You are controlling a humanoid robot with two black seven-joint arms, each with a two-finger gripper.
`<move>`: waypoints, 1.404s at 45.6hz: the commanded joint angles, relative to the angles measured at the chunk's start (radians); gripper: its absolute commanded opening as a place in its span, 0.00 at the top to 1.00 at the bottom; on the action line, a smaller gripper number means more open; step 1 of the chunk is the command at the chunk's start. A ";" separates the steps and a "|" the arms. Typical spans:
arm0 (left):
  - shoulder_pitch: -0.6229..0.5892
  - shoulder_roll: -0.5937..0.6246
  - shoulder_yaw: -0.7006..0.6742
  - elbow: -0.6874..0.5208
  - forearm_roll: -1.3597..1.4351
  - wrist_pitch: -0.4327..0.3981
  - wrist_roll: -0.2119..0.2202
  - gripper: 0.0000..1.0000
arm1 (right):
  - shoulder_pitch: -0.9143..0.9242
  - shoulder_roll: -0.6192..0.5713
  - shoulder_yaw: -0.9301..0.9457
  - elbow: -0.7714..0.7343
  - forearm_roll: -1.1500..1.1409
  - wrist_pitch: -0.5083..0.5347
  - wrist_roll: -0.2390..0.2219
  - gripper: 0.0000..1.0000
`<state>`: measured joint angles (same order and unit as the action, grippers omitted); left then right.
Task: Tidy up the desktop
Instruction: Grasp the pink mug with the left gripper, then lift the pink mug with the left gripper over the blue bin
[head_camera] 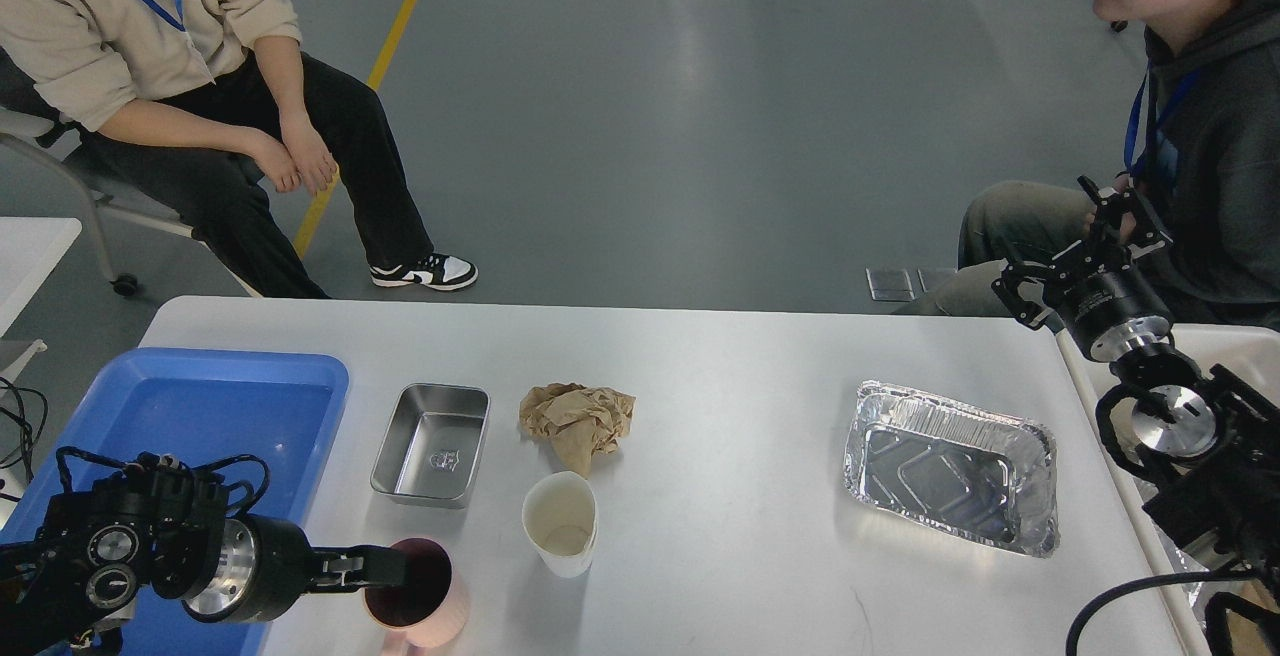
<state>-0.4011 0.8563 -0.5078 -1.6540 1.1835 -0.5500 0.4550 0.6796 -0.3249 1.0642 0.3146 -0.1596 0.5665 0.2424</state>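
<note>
The desktop (740, 386) is a large white-grey tabletop. On it stand a pink mug (445, 611) at the front left, a white paper cup (562, 536), a crumpled brown paper (580, 421), a small steel tray (432, 443) and an empty foil tray (950, 466). My left gripper (385, 568) reaches in from the left, with its fingertips at the mug's left rim. Its fingers overlap, so I cannot tell how they stand. My right gripper (1075, 251) is open and empty, held above the desktop's far right corner.
A blue plastic tray (200, 406) lies at the left end, partly covered by my left arm. A seated person (200, 86) is beyond the far left corner, another (1200, 156) close behind my right gripper. A white bin (1235, 346) adjoins the right edge.
</note>
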 commanded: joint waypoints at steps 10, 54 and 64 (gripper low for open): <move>0.004 -0.056 0.018 0.033 0.039 0.010 0.017 0.48 | -0.006 -0.011 -0.001 0.000 0.000 0.006 0.000 0.00; -0.087 0.398 -0.592 -0.066 -0.383 -0.410 0.025 0.99 | 0.001 -0.022 -0.003 -0.002 -0.002 0.006 0.000 0.00; -0.188 0.523 -0.598 -0.046 -0.510 -0.410 0.025 0.99 | 0.006 -0.017 -0.003 -0.002 -0.002 0.004 0.000 0.00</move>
<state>-0.5589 1.3448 -1.1034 -1.7087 0.7075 -0.9601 0.4799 0.6842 -0.3456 1.0615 0.3129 -0.1611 0.5721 0.2424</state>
